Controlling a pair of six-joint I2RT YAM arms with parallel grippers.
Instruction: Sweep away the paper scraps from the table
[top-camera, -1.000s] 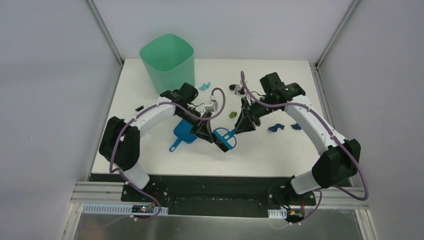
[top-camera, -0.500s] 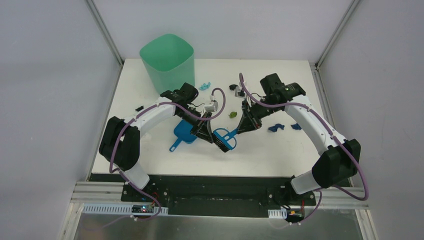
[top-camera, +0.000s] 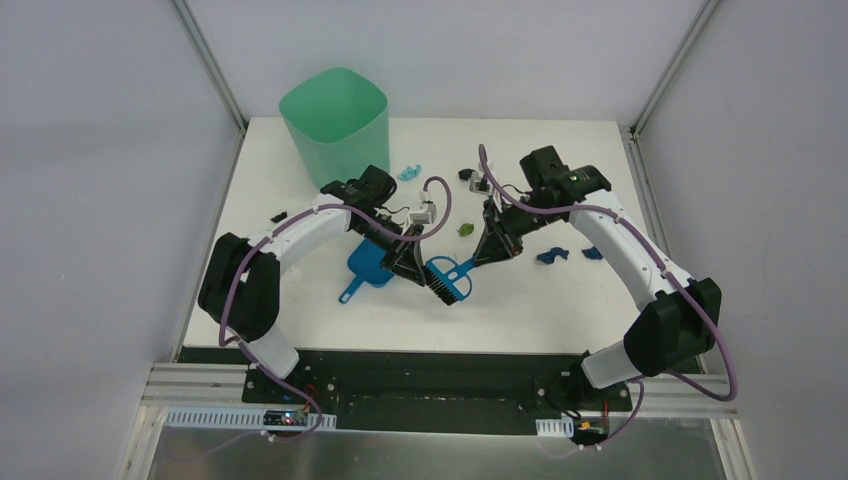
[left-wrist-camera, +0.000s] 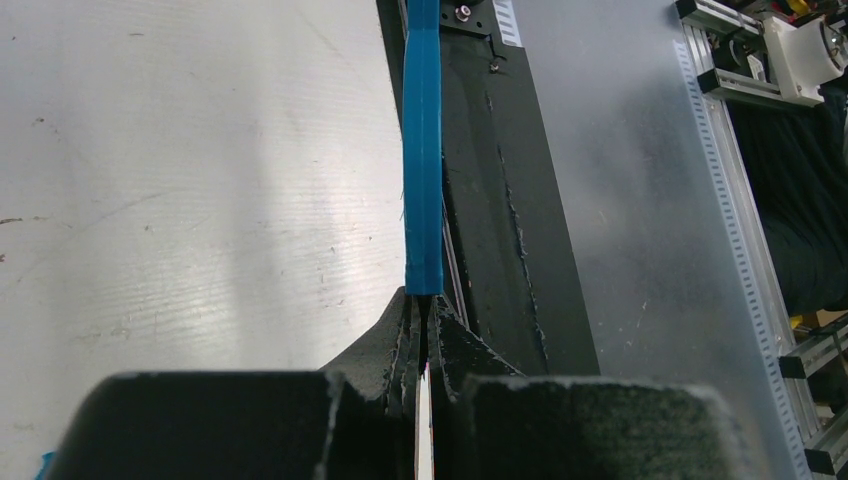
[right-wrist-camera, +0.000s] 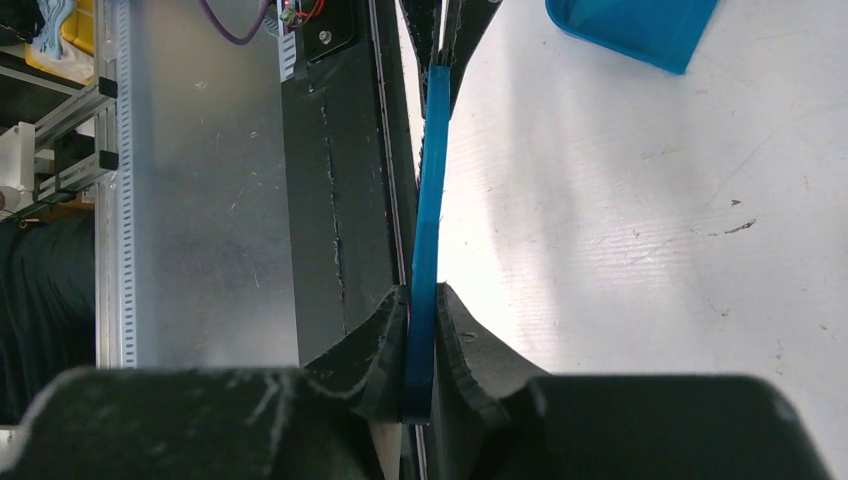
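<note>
**Top external view.** The left gripper and the right gripper are meeting over the middle of the table, both at the blue hand brush. A blue dustpan is lying just left of the brush. The paper scraps are lying scattered on the far half of the table (dark blue ones to the right of the right gripper, a light blue one near the mint-green bin).

**Left wrist view.** The left fingers are pressing together, pinching the near end of the hand brush, which is showing edge-on as a blue strip.

**Right wrist view.** The right fingers are clamping the hand brush from both sides. The left gripper's tips are holding its far end.
</note>
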